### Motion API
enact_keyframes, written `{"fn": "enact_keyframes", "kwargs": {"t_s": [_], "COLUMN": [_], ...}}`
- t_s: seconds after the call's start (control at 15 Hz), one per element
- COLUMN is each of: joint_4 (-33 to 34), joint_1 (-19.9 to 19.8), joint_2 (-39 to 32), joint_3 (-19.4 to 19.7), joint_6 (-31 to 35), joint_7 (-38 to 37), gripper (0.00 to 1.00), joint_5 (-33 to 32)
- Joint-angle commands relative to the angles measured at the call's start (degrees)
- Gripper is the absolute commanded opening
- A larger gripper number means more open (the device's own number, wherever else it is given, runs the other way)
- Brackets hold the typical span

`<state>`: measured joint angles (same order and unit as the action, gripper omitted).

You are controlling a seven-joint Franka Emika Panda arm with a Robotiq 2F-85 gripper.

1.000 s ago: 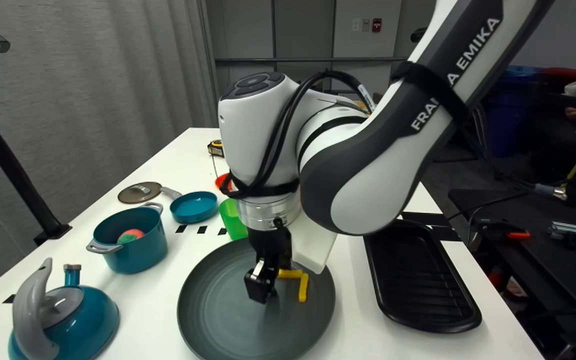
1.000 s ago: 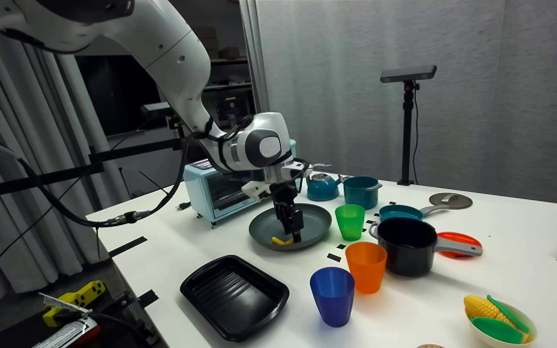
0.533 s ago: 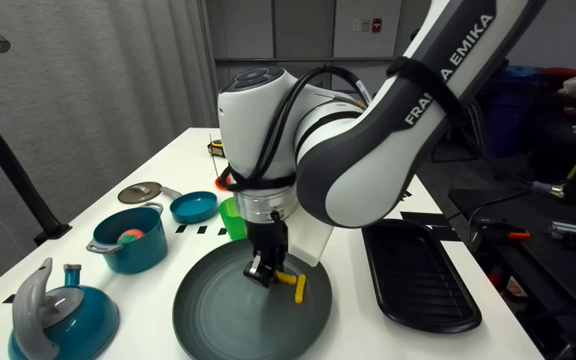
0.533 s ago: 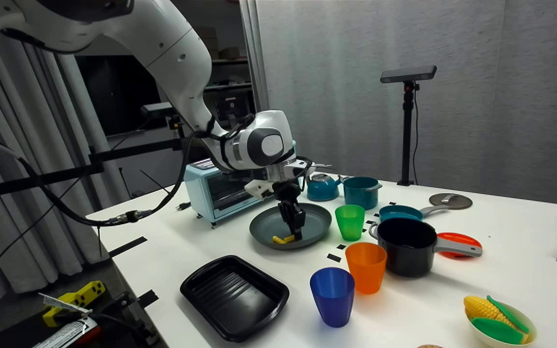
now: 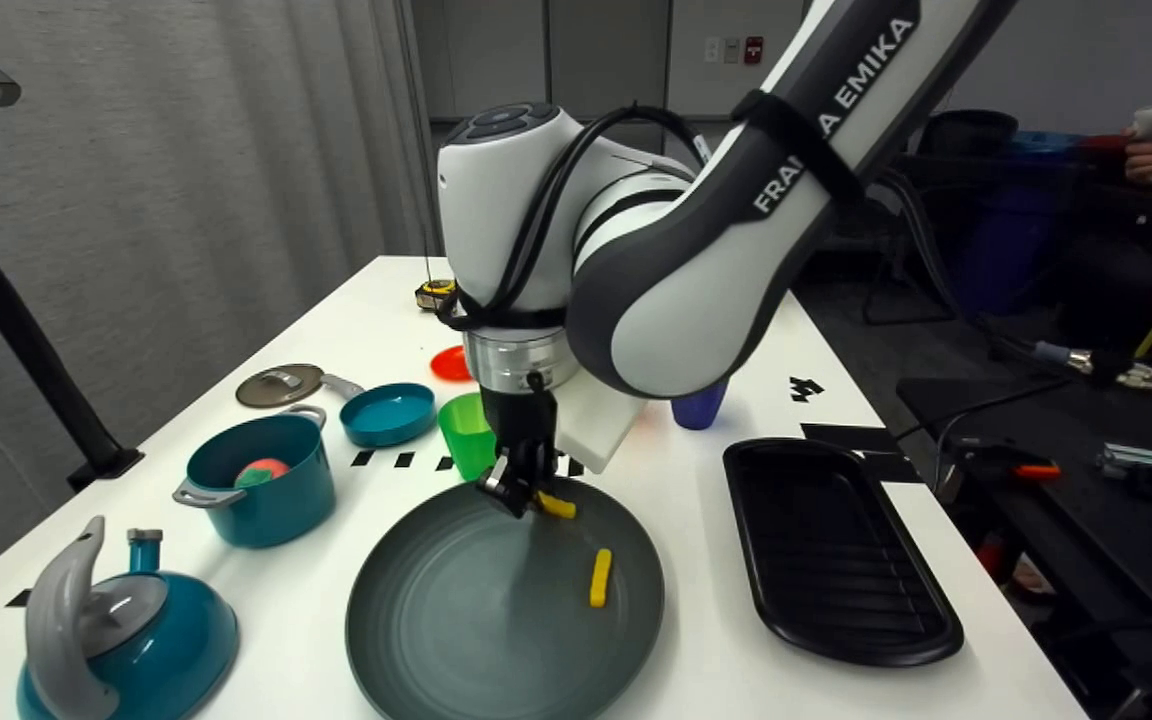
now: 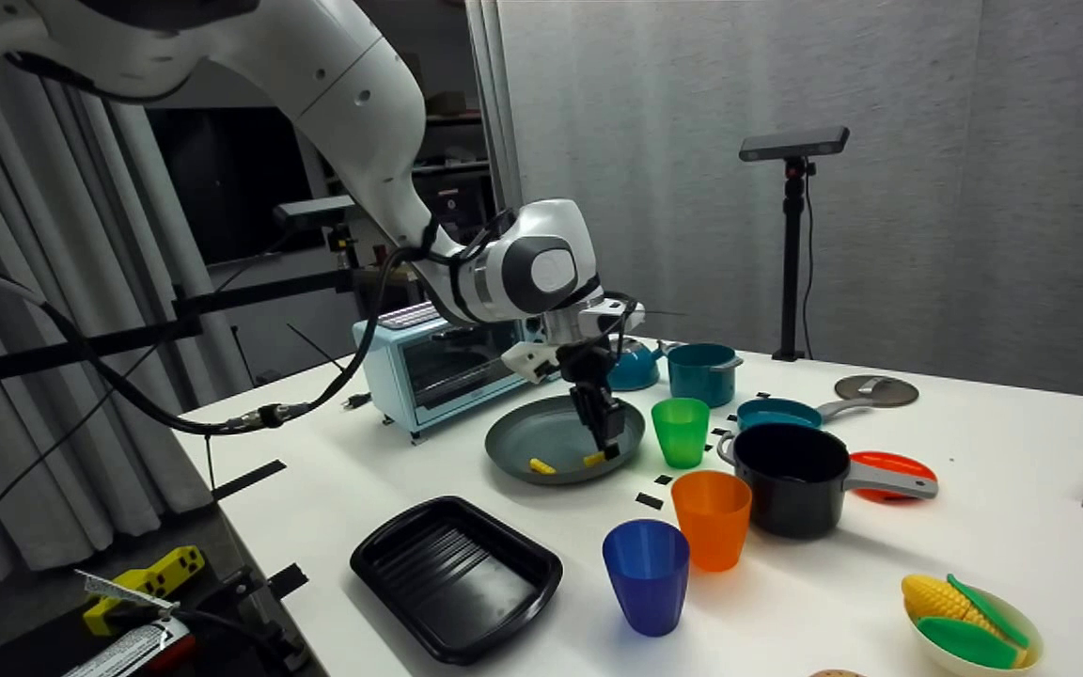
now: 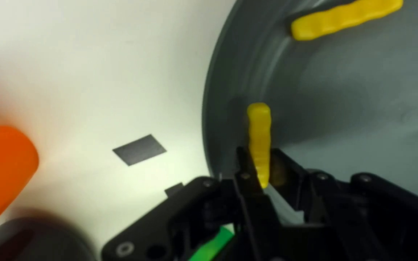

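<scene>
Gripped yellow stick (image 7: 259, 141) moved | end hidden in both exterior views

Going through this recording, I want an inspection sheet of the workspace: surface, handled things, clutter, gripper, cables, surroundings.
Surface: white table with black tape marks.
Handled things: yellow stick held over the grey plate; second yellow stick lying on it.
Clutter: black tray, blue cup, orange cup, green cup, black saucepan, teal pot, toaster oven.
Gripper: shut on the yellow stick.
Cables: black cables run along and sag below the arm.
Surroundings: grey curtain, camera on a stand.
</scene>
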<state>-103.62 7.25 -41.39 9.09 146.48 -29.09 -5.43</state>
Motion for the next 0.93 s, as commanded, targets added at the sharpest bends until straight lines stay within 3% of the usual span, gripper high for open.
{"fn": "enact_keyframes", "kwargs": {"t_s": [0.0,0.87], "joint_4": [1.86,8.61], "joint_1": [-1.01,-0.83], "joint_2": [1.44,2.28], "joint_3": [0.49,0.75], "joint_6": [0.44,0.16], "joint_7": [1.93,0.39], "gripper": [0.05,0.05], "joint_5": [1.45,1.14]}}
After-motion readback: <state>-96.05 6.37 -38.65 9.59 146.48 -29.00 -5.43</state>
